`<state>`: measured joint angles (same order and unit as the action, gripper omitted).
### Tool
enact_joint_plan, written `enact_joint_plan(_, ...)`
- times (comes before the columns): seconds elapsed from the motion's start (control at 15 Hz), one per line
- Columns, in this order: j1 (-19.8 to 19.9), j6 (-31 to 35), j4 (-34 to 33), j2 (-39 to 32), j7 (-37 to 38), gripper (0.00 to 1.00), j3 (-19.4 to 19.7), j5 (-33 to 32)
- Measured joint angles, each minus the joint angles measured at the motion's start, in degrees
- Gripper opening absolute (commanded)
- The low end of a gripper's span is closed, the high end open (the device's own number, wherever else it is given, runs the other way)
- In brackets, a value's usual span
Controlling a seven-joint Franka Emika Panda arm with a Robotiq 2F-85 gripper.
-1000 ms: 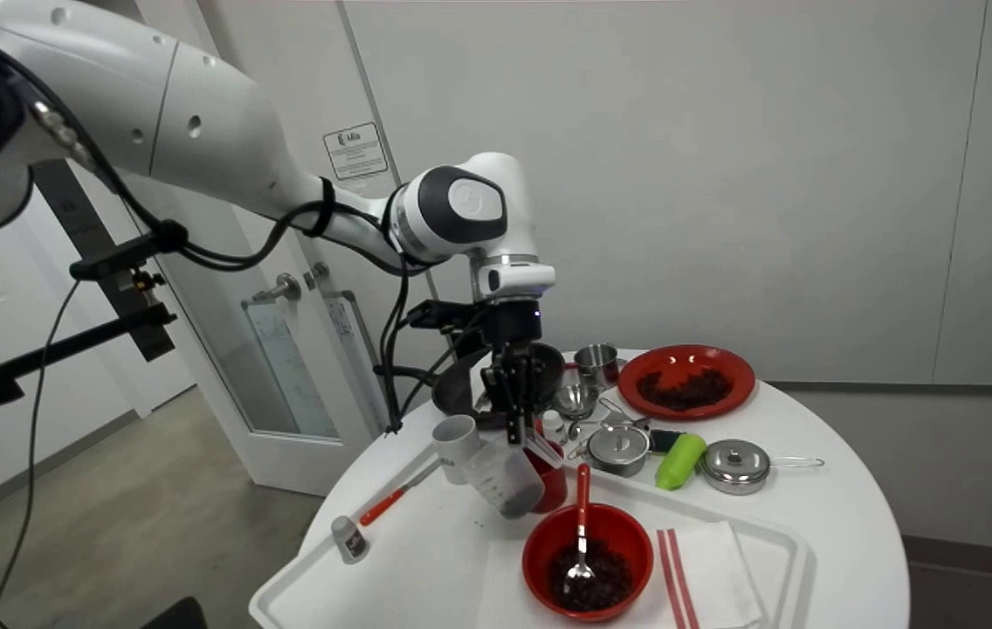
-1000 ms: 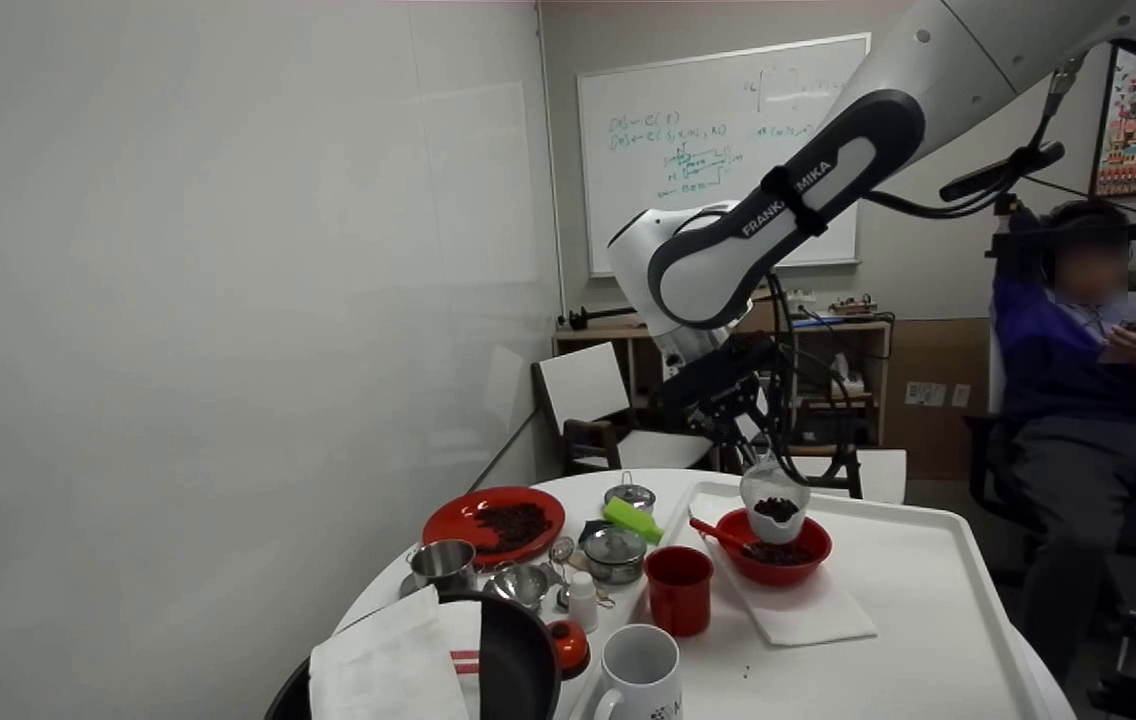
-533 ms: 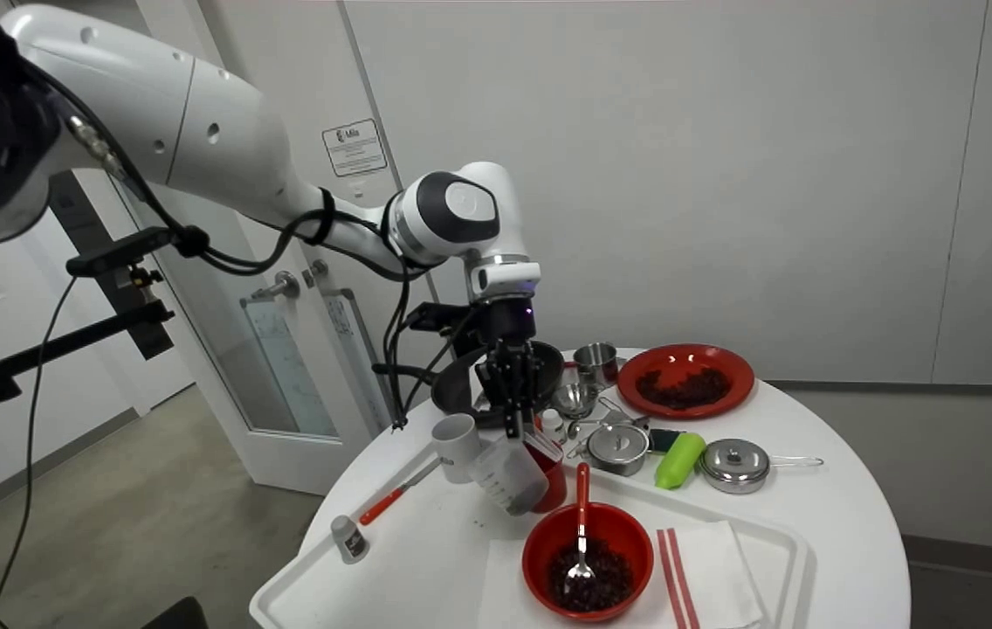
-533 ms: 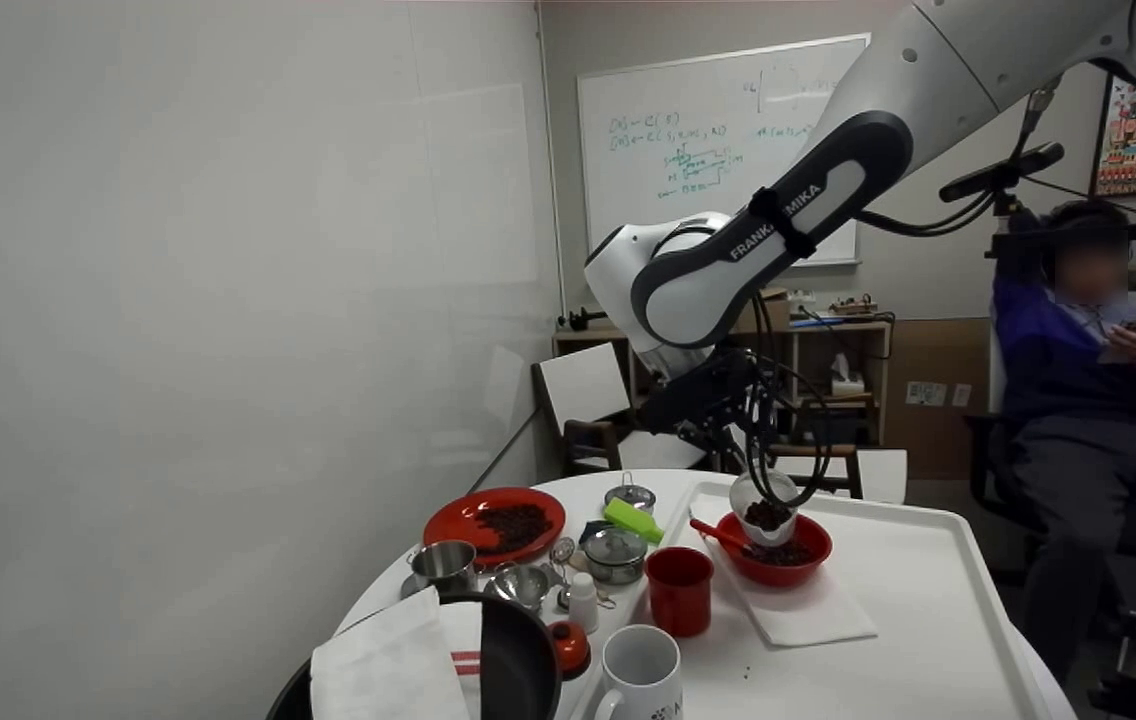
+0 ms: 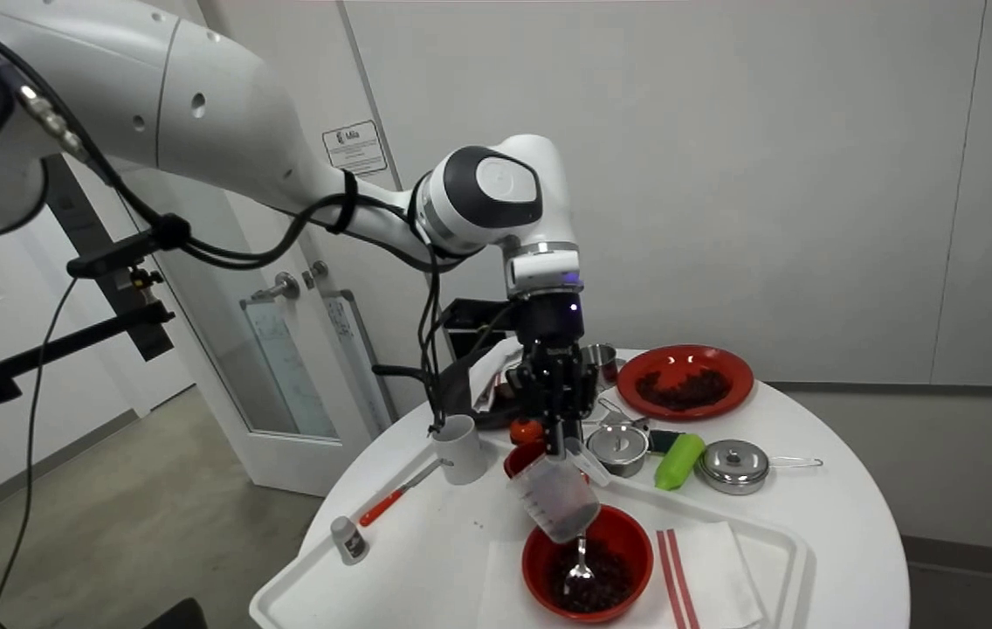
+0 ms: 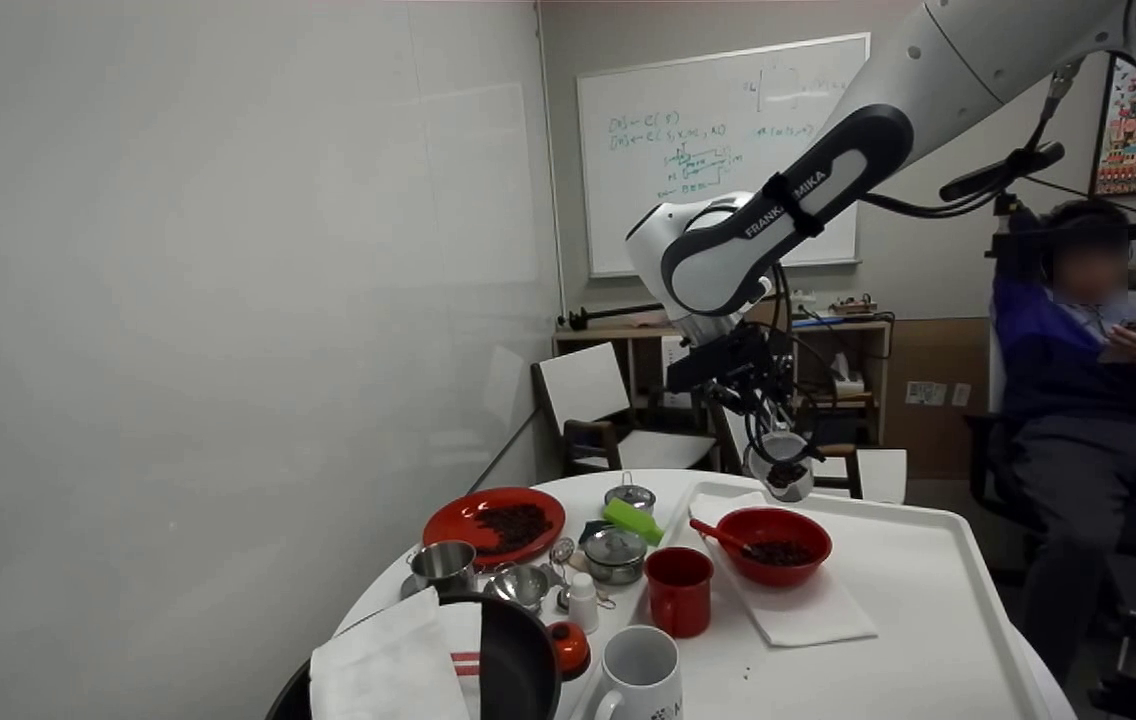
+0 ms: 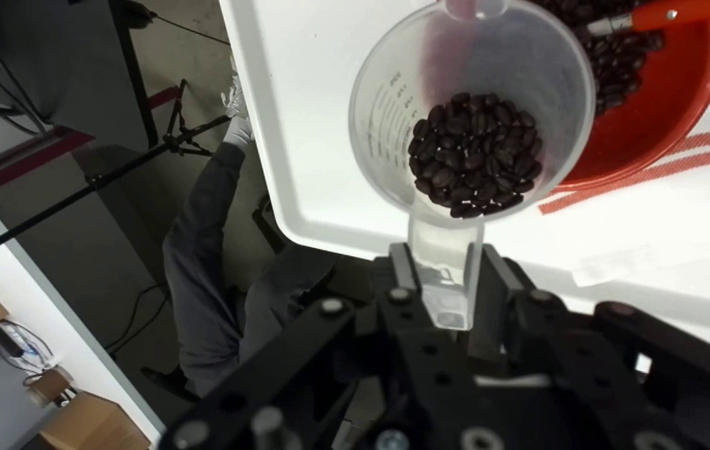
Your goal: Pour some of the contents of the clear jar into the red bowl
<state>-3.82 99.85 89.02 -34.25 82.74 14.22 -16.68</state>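
Observation:
The clear jar is a transparent measuring cup with a handle and dark beans inside. It shows in both exterior views [image 5: 555, 502] [image 6: 766, 450] and in the wrist view [image 7: 386, 134]. My gripper [image 7: 447, 269] is shut on its handle; it also shows in an exterior view [image 5: 559, 437]. The jar is tilted and in the air, its lower end overlapping the far-left rim of the red bowl [image 5: 538, 577] in that view. The bowl, also in an exterior view [image 6: 778, 575] and the wrist view [image 7: 674, 119], holds dark beans and a red-handled spoon [image 6: 718, 533]. No beans are seen falling.
The white tray [image 6: 878, 640] bears the bowl, a striped napkin [image 5: 719, 577], a red cup [image 6: 679, 595], a white mug [image 6: 640, 665], a knife [image 5: 382, 505] and a small shaker [image 5: 348, 539]. Metal pots, a green bottle [image 5: 679, 461] and a red plate [image 5: 685, 354] stand behind.
The jar, still held, has moved right toward the bowl in an exterior view. In an exterior view it has risen from overlapping the bowl to above its rim. The bowl has not moved.

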Motion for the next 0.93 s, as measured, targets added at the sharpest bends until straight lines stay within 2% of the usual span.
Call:
enact_joint_plan(0.2,-0.26,-1.43,-0.01,-0.02,5.77,0.12,0.33,-2.5)
enact_joint_plan(0.93,-4.96,-12.13,-0.06,-1.02,27.03,0.12,-0.51,-13.09)
